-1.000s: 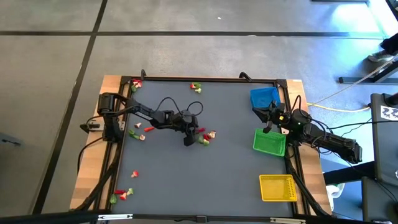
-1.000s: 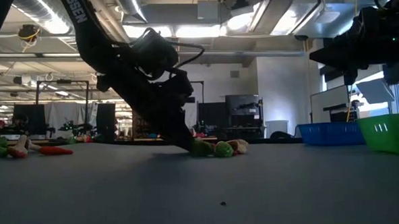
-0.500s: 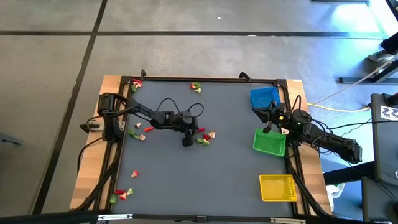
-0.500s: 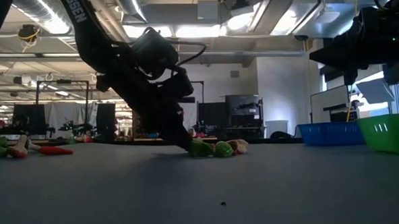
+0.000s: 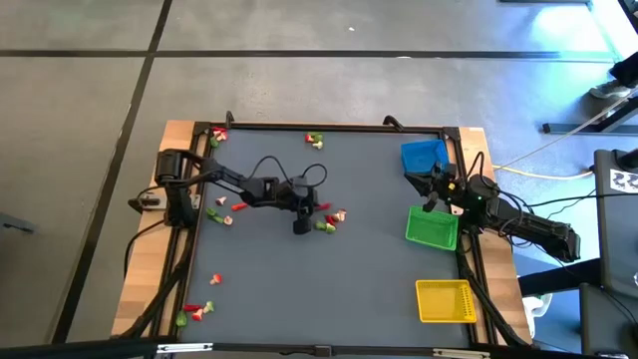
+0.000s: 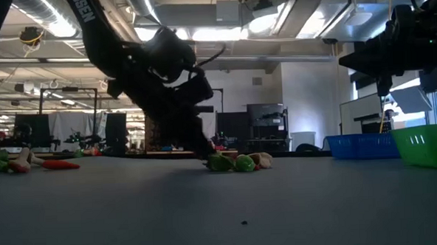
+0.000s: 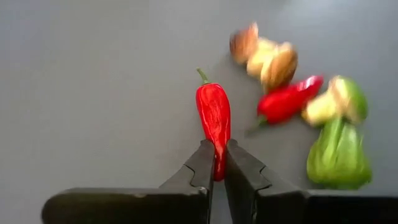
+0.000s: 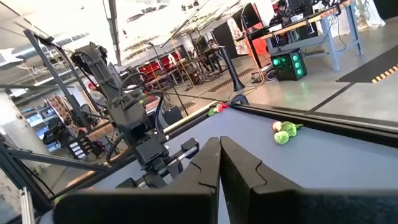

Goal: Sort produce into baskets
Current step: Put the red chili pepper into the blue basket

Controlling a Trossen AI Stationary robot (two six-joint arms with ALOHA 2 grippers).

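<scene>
While left pincer [image 7: 216, 163] pinches red pepper [image 7: 213, 124], other produce lies beside it.

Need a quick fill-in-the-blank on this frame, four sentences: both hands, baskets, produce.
1. The left hand is shut on a ______ chili pepper.
2. The right hand hangs between the blue basket and the ______ basket.
3. The basket nearest the front edge of the table is the ______ basket.
4. The number of baskets on the table is ______.

Missing words: red; green; yellow; three
</scene>
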